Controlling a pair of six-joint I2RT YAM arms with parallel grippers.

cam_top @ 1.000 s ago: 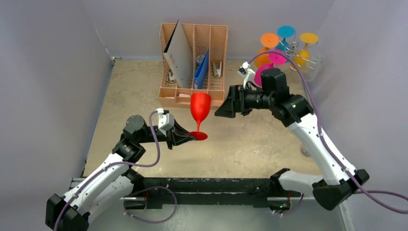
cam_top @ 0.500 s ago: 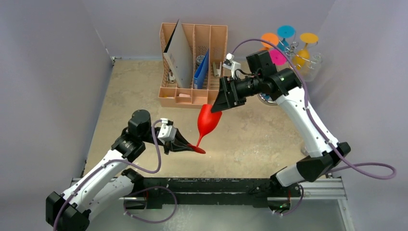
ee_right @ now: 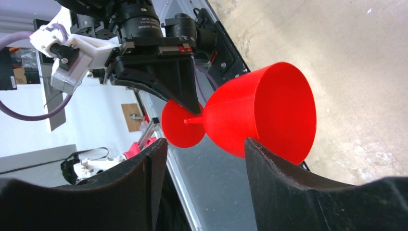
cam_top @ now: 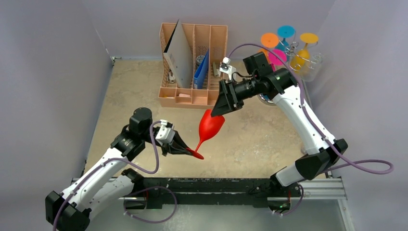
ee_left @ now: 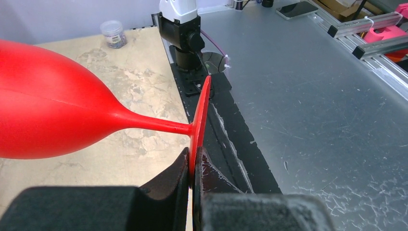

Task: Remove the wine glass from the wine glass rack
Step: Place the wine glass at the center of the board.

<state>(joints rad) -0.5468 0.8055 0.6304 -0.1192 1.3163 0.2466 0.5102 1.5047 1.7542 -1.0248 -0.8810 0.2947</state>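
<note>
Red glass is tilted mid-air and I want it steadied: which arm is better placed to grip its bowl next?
Right. The right gripper has open fingers near the red glass at its bowl. The left gripper is shut on the foot, away from the bowl.

The glass (cam_top: 210, 126) is plain bright red. The left tool (cam_top: 189, 149) and right tool (cam_top: 217, 110) are matt black, on white-and-black arms (cam_top: 310, 126). The surface (cam_top: 130, 91) is mottled beige. The organiser (cam_top: 192, 103) is peach, holding a blue folder (cam_top: 202, 72) and a grey sheet (cam_top: 182, 55). Glass feet (cam_top: 286, 32) behind show orange, cyan, yellow and magenta.
</note>
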